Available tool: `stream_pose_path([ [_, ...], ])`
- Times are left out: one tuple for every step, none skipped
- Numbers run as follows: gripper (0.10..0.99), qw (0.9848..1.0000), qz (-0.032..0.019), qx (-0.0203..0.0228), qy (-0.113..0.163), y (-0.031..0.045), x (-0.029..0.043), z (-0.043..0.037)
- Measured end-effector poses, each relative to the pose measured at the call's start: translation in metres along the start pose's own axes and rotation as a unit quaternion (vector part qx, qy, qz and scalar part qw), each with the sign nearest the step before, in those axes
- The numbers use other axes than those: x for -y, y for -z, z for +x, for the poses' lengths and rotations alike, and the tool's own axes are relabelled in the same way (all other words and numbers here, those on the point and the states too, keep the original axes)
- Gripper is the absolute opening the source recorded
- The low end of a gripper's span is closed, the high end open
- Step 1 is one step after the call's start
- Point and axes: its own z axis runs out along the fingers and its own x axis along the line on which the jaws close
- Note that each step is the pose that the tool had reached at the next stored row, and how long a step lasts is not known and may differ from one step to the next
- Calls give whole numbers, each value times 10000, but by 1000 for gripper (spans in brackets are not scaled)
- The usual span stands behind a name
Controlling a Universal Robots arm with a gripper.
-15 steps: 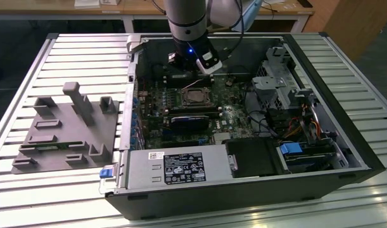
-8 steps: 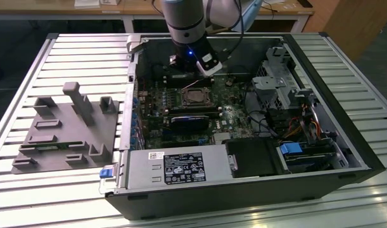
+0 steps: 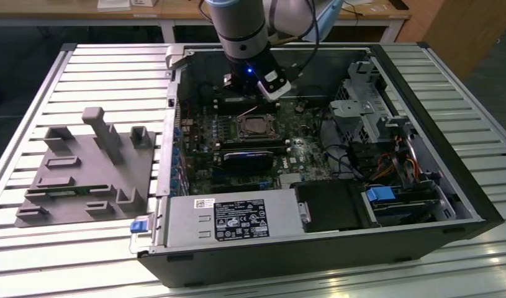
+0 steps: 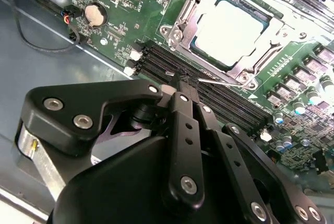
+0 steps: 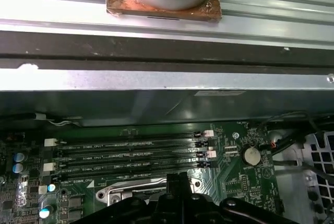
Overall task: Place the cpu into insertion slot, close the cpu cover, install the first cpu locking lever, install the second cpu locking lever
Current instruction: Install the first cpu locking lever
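I am hovering with my hand (image 4: 186, 85) clenched, just beside the thin lever (image 4: 222, 81) running along the chip's (image 4: 229, 25) nearest edge.

power supply label (image 3: 240, 221), near edge of the case: print unreadable | white sticker (image 3: 205, 202) just above it: unreadable | memory slots (image 5: 125, 156) lettering: roughly DIMM_ CPU1

cpu cover (image 5: 136, 191) partly behind the hand (image 5: 177, 180)
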Motion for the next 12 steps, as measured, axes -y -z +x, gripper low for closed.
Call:
stream_pose_path([
  [102, 10000, 0, 0, 0, -1, 0, 1],
  [102, 10000, 1, 1, 1, -6, 1, 2],
  [102, 10000, 9, 3, 3, -12, 3, 5],
  [102, 10000, 22, 5, 6, -18, 5, 7],
  [102, 10000, 33, 8, 10, -24, 7, 8],
  [102, 10000, 45, 9, 14, -28, 8, 9],
  [102, 10000, 49, 9, 15, -28, 9, 9],
  [102, 10000, 49, 9, 16, -28, 9, 9],
  [102, 10000, 50, 9, 16, -28, 9, 9],
  [102, 10000, 50, 10, 15, -29, 9, 10],
  [102, 10000, 49, 10, 15, -29, 9, 10],
  [102, 10000, 49, 11, 15, -31, 9, 10],
])
